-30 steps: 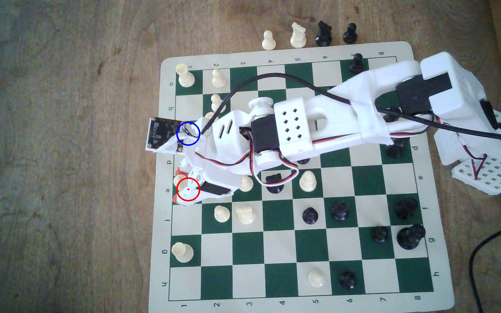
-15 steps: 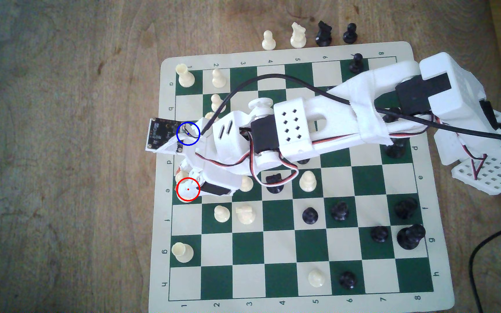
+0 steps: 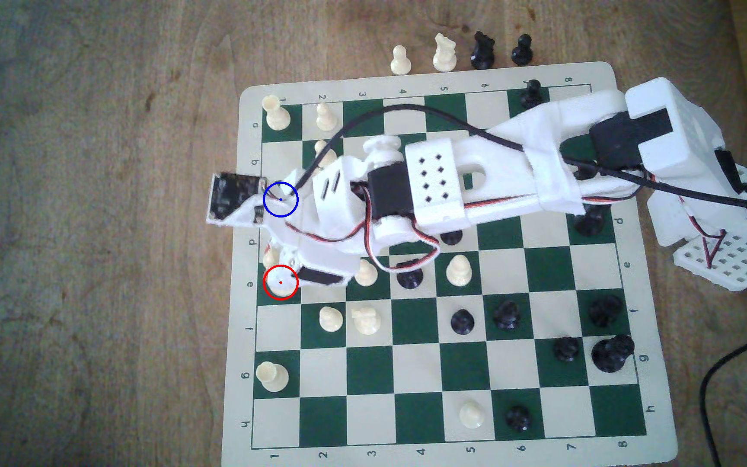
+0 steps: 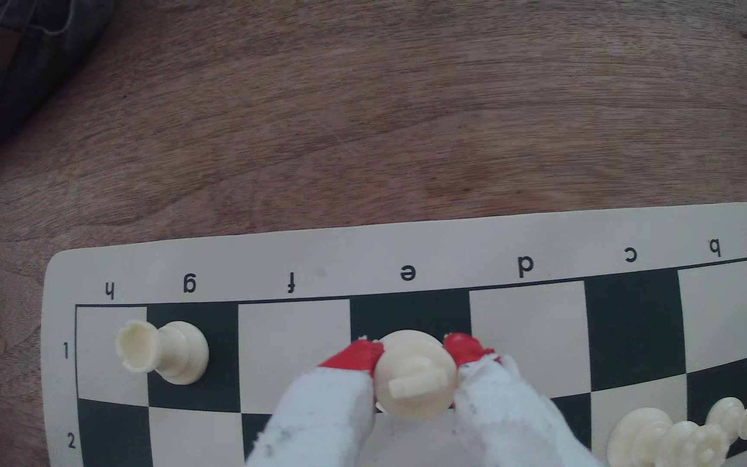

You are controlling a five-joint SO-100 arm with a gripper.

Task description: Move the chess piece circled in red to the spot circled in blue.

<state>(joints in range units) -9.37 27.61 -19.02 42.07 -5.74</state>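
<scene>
Chess piece circled in red [image 4: 414, 375]: tall cream piece on the dark green square e1 at the board's edge, inside the red ring [image 3: 280, 282] in the exterior view.
Gripper [image 4: 413, 354]: white with red tips, one tip on each side of the piece, pinching it.
Spot circled in blue [image 3: 280, 199]: two squares along the same edge row; the arm [image 3: 434, 188] covers it.
Cream rook [image 4: 160, 352]: on g1, well apart.

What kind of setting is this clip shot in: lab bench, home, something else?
Probably a home or hobby tabletop, not a lab: a roll-up chess mat lies on a worn wooden table, captured pieces stand off the mat, and dark folded fabric sits at the table's edge. The arm looks 3D-printed.
</scene>
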